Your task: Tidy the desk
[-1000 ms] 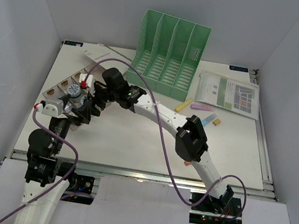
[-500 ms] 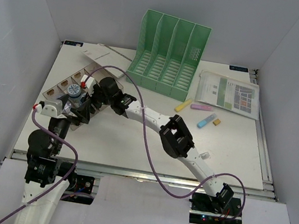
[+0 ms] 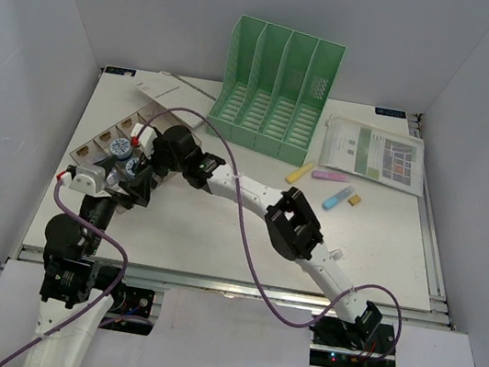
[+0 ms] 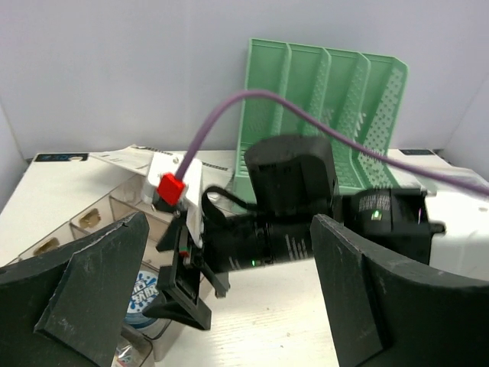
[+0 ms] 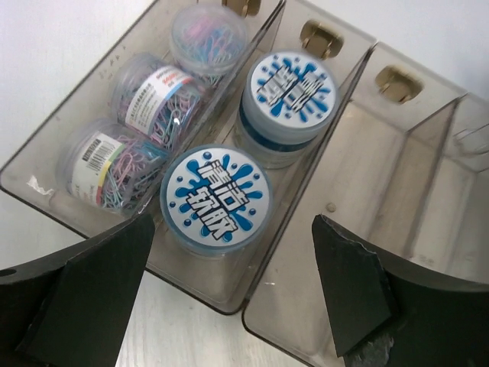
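The right fingers (image 5: 76, 306) stand spread above a blue-lidded round jar (image 5: 215, 200) in the clear plastic compartment box (image 5: 382, 168); the left fingers (image 4: 84, 298) are spread also

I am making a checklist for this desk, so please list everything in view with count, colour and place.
desk: one, white, under everything
file rack: one, green, far middle
compartment box: one, smoky, left
paper clip tubs: three, clear, one box compartment
jars: two, blue-white lids, next compartment
printed sheet: one, white, far right
markers: three, yellow, lilac, blue, right of centre
cables: two, purple, along both arms
left end effector: one, black, open, beside box
right end effector: one, black, open, above jars
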Robot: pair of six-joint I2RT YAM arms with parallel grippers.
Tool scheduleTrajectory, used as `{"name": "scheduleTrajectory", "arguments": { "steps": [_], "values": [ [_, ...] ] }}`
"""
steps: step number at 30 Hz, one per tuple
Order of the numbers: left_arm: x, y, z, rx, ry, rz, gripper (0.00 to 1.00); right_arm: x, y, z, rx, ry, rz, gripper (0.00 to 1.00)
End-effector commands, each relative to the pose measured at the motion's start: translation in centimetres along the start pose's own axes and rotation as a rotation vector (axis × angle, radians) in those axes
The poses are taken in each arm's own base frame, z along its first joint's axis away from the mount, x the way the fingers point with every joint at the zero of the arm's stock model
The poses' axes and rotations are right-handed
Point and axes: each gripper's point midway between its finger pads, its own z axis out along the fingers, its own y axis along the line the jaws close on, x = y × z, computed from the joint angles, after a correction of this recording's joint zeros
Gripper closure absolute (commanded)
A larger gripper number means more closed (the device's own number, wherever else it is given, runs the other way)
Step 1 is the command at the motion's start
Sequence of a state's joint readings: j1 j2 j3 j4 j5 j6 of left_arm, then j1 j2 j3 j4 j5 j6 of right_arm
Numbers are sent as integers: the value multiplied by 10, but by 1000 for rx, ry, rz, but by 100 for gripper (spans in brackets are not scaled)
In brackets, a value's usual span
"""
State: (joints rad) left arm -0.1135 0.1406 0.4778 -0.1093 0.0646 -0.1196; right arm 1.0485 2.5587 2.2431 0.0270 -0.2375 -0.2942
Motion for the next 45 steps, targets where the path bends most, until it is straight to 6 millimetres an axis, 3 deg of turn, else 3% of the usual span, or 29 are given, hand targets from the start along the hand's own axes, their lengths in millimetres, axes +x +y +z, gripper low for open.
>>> {"name": "scheduleTrajectory", "arguments": {
  "steps": [1, 3, 5, 8, 9, 13, 16, 17, 18, 21, 26, 28, 31, 34, 36, 37, 38, 40, 43, 45],
  "values": [
    [-8, -22, -3, 122, -5, 0, 2, -93, -6, -65, -65, -93, -157, 10],
    [-7, -26, -4, 140, 11, -19, 2, -86, -5, -86, -135, -60, -185, 10],
    [-9, -34, -8, 175, 23, -45, 2, -65, 7, -117, -242, 14, -222, 10],
    [-13, -54, -12, 276, 42, -101, 2, -28, 18, -162, -305, 130, -218, 10],
    [-13, -67, -14, 343, 61, -139, 2, -29, 19, -181, -310, 144, -203, 10],
    [0, -111, -17, 592, 227, -316, 2, 11, 1, -255, -289, 182, 8, 9],
    [38, -128, -11, 691, 470, -489, 2, 39, -2, -312, -231, 197, 209, 5],
    [47, -130, -10, 694, 518, -523, 2, 45, -15, -333, -185, 185, 256, 4],
    [60, -133, -8, 694, 578, -565, 2, 38, -18, -350, -143, 159, 268, 4],
    [81, -144, 0, 663, 656, -586, 2, 69, -30, -403, -3, 118, 405, 4],
    [120, -189, 12, 634, 801, -542, 6, 72, -43, -467, 178, -12, 462, 7],
    [151, -203, 21, 594, 875, -486, 7, 78, -49, -491, 235, -51, 513, 7],
    [184, -230, 35, 580, 931, -362, 11, 89, -50, -516, 309, -115, 567, 6],
    [195, -251, 74, 594, 893, -230, 14, 101, -51, -534, 366, -162, 603, 6],
    [228, -259, 92, 585, 937, -155, 17, 106, -51, -542, 389, -171, 611, 6],
    [221, -266, 111, 596, 899, -123, 18, 108, -51, -546, 402, -177, 612, 6],
    [237, -266, 112, 585, 927, -106, 19, 109, -51, -547, 404, -178, 615, 6],
    [241, -280, 145, 610, 884, -42, 20, 109, -50, -554, 405, -200, 625, 6],
    [266, -292, 174, 607, 865, 23, 21, 107, -48, -557, 400, -217, 637, 6],
    [297, -295, 184, 606, 881, 64, 24, 106, -49, -559, 403, -219, 635, 6]
  ]
}}
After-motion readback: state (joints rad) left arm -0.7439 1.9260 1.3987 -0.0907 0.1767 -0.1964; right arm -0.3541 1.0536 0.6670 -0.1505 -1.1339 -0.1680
